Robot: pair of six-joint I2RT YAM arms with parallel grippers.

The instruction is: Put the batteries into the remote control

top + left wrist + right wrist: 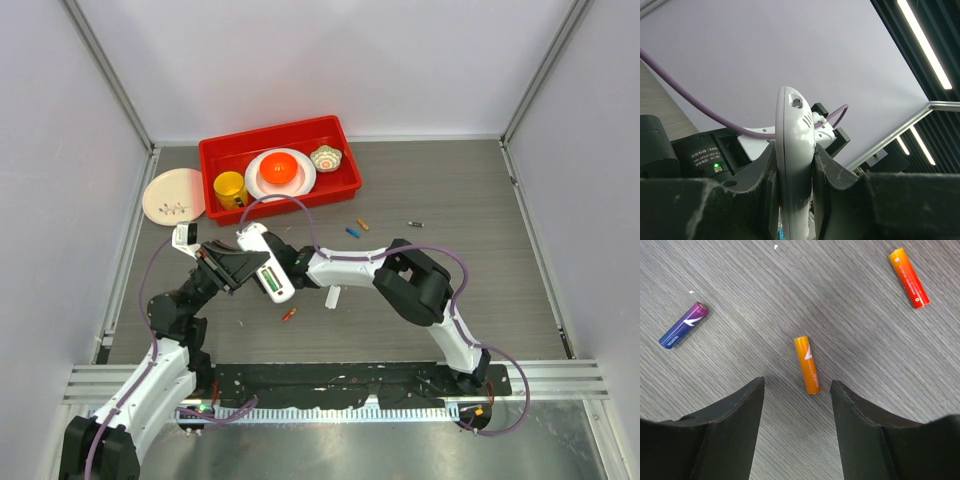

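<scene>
While the right pincer [796, 390] stands with jaws apart, an orange battery [807, 365] lies just ahead between them on the grey wood-grain table [865, 340]. A blue battery [683, 325] lies farther left, a red-orange battery [909, 277] far right. The left pincer [795, 165] clamps the remote control [795, 125] edge-on; pale wall [765, 45] beyond.

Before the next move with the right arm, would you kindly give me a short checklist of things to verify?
1. Left gripper clamped on remote control: ok.
2. Right gripper open and empty: ok.
3. Orange battery lying ahead of its gap: ok, slightly off-centre.
4. Blue battery and red-orange battery well apart from that gripper: ok.
5. Free slot in the remote control's compartment: cannot tell.
</scene>
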